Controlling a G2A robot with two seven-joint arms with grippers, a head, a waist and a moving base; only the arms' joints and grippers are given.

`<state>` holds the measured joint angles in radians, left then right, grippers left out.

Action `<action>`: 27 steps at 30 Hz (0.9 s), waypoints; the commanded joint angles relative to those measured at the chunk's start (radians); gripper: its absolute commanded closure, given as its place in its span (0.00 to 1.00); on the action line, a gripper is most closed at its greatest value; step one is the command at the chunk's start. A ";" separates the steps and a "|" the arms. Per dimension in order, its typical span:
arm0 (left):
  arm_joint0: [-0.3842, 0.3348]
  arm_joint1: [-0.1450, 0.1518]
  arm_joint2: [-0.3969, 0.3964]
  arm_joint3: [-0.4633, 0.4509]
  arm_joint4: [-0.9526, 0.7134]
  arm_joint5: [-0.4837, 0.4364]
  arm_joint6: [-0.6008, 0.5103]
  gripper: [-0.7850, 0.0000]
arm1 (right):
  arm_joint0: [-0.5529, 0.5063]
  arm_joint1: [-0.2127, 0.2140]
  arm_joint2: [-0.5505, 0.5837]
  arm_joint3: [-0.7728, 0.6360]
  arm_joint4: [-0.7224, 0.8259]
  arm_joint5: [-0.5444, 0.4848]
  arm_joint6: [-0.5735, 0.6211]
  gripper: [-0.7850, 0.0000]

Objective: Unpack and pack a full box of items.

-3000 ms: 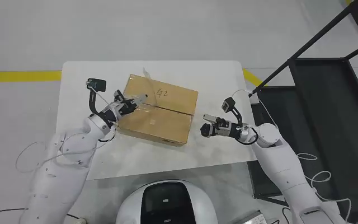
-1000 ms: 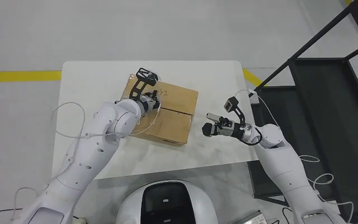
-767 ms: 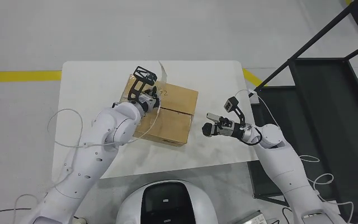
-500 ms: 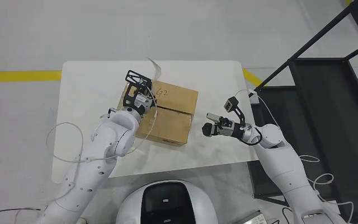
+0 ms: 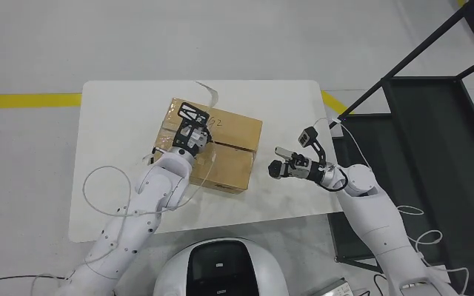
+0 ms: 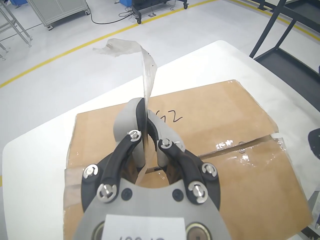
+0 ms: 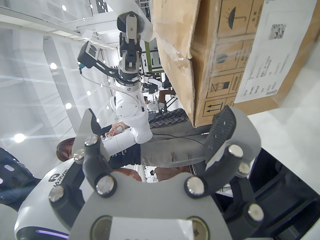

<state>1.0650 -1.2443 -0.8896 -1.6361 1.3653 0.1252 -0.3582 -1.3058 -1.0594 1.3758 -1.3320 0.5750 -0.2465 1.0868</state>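
A brown cardboard box (image 5: 229, 152) lies in the middle of the white table (image 5: 111, 155). Its top seam still carries shiny clear tape (image 6: 240, 146). My left gripper (image 5: 197, 132) hovers over the box's left half, shut on a strip of peeled clear tape (image 6: 148, 76). The strip curls up and away toward the table's far edge (image 5: 212, 95). My right gripper (image 5: 272, 169) is just off the box's right end, near the table surface, open with nothing between its fingers (image 7: 221, 126). That view faces the box's labelled end (image 7: 250, 38), with the left gripper (image 7: 130, 26) above the box.
A black metal rack (image 5: 422, 111) stands right of the table, close behind the right arm. Bare table surface lies left of and behind the box. A yellow floor line (image 5: 37, 99) runs past the table's far left.
The left arm has swung from the box's left end to above the box, and its gripper has closed on the tape strip. The right arm has stayed in place.
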 commanded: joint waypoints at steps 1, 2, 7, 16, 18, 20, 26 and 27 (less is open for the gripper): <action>-0.002 -0.004 0.003 0.006 0.005 0.004 0.001 1.00 | -0.017 0.005 0.037 0.003 0.019 -0.018 -0.011 0.00; -0.003 -0.006 0.005 0.008 0.010 0.005 0.000 1.00 | -0.028 0.008 0.060 0.006 0.023 -0.027 -0.017 0.00; -0.002 -0.014 0.007 0.012 0.032 0.006 -0.006 1.00 | -0.103 0.024 0.174 -0.001 0.072 -0.064 -0.033 0.00; 0.019 -0.022 0.000 0.005 0.077 -0.007 -0.012 1.00 | -0.179 0.036 0.262 -0.050 0.101 -0.057 -0.035 0.00; 0.015 -0.025 0.000 0.019 0.071 -0.019 -0.014 1.00 | -0.179 0.036 0.260 -0.052 0.098 -0.055 -0.038 0.00; 0.008 -0.029 0.003 0.034 0.067 -0.032 -0.016 1.00 | -0.177 0.035 0.256 -0.052 0.097 -0.056 -0.040 0.00; -0.003 -0.042 0.016 0.062 0.060 -0.057 -0.021 1.00 | -0.173 0.035 0.247 -0.050 0.070 -0.052 -0.046 0.00; -0.004 -0.044 0.016 0.067 0.058 -0.060 -0.021 1.00 | -0.173 0.035 0.247 -0.050 0.070 -0.052 -0.046 0.00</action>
<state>1.0619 -1.2862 -0.8736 -1.5737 1.4254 0.0675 -0.3792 -1.4785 -1.0244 1.6229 -1.3818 0.6447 -0.2983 1.0410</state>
